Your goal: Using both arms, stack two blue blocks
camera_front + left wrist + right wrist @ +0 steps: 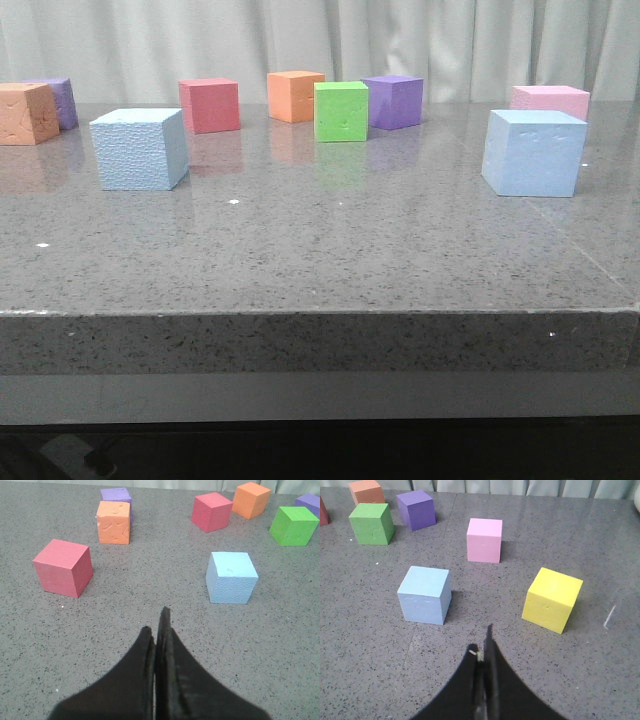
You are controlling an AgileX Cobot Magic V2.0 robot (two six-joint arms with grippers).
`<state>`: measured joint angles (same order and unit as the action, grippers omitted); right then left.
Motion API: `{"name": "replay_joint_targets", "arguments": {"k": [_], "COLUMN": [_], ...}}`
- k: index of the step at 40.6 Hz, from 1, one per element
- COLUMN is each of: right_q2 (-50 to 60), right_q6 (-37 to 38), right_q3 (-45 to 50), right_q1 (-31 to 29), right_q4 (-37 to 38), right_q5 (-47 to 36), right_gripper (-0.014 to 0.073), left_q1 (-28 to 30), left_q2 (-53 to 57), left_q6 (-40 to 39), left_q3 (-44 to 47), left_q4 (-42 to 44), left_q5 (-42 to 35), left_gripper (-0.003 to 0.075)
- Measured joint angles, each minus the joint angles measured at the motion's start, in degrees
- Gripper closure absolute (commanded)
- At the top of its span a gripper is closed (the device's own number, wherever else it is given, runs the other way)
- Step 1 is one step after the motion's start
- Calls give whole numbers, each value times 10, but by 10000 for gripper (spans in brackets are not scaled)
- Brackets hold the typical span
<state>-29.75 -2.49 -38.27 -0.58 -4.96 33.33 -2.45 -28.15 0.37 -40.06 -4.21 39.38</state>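
Across my grey speckled table (320,260) sit spare cubes: a red cube (210,105), an orange cube (295,96), a green cube (341,111) beside a purple cube (394,101), a pink cube (550,100), and a yellow cube (552,599) (only my right wrist sees it).

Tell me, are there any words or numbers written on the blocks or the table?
None: no words, numbers or signs can be read in any view.
The two blue blocks show only rough dimples.
The orange block beside the purple one has wiggly dents, not letters.
The green block has small marks, too faint to be writing.
The grey table shows only speckles.
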Motion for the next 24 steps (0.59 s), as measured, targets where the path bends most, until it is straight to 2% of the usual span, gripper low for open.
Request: {"name": "replay_joint_targets", "arguments": {"k": [2, 4, 7, 10, 13, 14, 16, 24], "right_q2": [0, 0, 0, 0, 0, 0, 0, 0], "right_q6": [0, 0, 0, 0, 0, 0, 0, 0], "right_q3": [0, 0, 0, 0, 0, 0, 0, 0], "right_q1": [0, 0, 0, 0, 0, 0, 0, 0], "right_q4": [0, 0, 0, 0, 0, 0, 0, 1], "right_q5": [0, -1, -4, -11, -17, -19, -20, -20], "right_gripper": [650, 603, 441, 253, 142, 118, 102, 104], "left_q1": [0, 0, 0, 0, 0, 0, 0, 0], "left_q2": [0, 0, 0, 0, 0, 0, 0, 0], "left_q6": [0, 0, 0, 0, 0, 0, 0, 0], "left_q3": [0, 0, 0, 0, 0, 0, 0, 0], "left_q4": [0, 0, 0, 1, 1, 1, 1, 1], "left_q5": [-7, -11, -15, -21, -34, -36, -41, -41], "left_gripper": [735, 698, 547, 345, 189, 164, 139, 185]}}
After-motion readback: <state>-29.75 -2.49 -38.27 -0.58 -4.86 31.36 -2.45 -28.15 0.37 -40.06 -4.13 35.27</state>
